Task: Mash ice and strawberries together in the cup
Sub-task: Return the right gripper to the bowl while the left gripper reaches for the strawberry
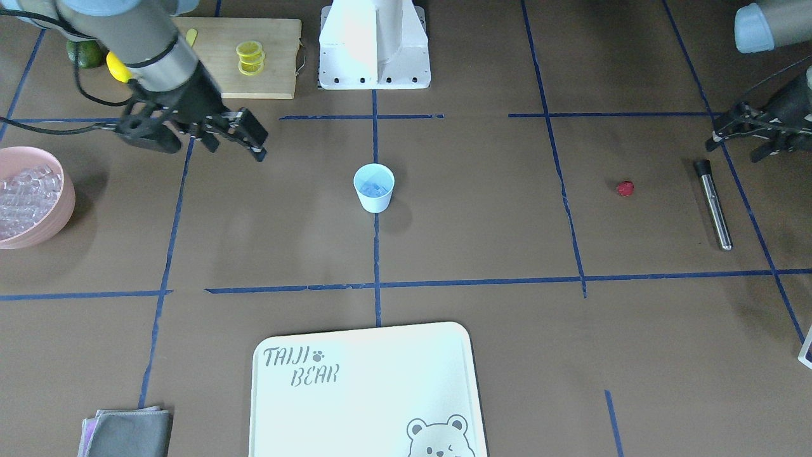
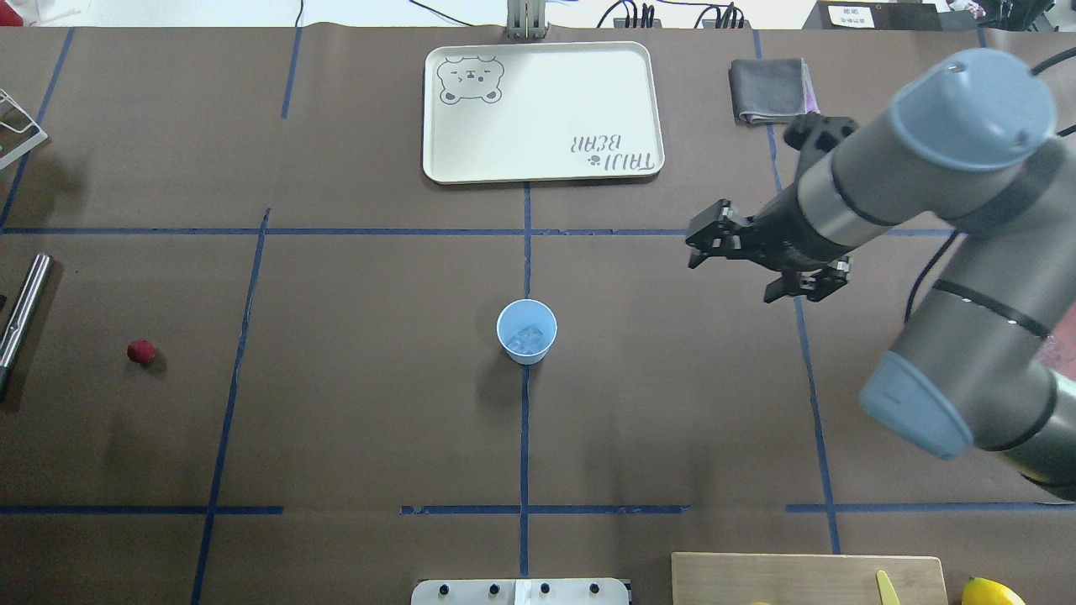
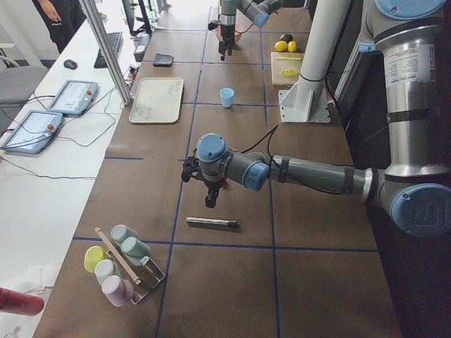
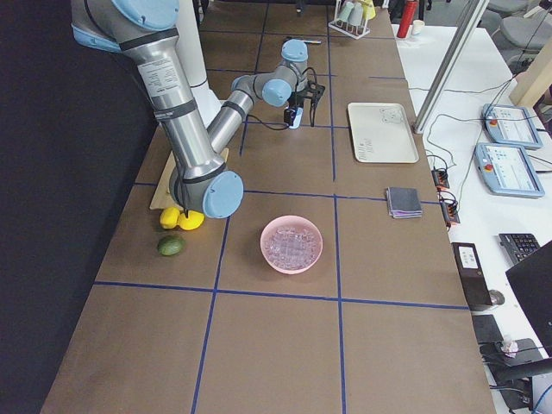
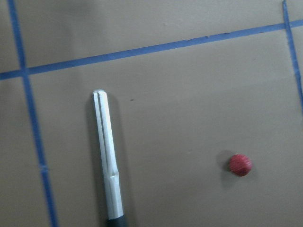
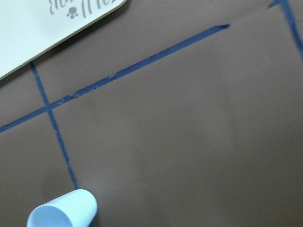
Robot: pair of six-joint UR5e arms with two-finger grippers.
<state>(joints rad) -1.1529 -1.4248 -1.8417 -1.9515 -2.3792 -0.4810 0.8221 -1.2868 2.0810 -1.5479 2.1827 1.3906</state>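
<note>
I am looking at the cup [image 1: 373,187] standing upright at the middle of the table, right on the blue tape line that is running away from the robot's base, and a few pieces of ice [image 2: 527,339] are lying at its pale blue bottom. More ice is sitting heaped in the pink bowl [image 1: 66,204] far out on the robot's right. The strawberry [image 1: 625,188] is lying alone on the brown table cover well off to the robot's left, near a metal muddler [image 1: 713,204] with a black end but not touching it. The left gripper [image 1: 736,149] is hovering above the table near the muddler's black end, its fingers spread and carrying nothing; its wrist camera is looking straight down on berry and muddler. The right gripper [image 1: 235,143] is hanging in the air between the cup and the bowl, tilted toward the cup, and its fingers seem to be standing apart and empty. Past the cup, on the operators' side, a cream tray [image 1: 393,406] is showing the words "TAIJI BEAR" with a paw print and a bear's face in one corner. A folded grey cloth [image 1: 130,431] is lying beside it, and a wooden board [image 1: 279,57] by the base is carrying lemon slices [image 1: 250,58]
</note>
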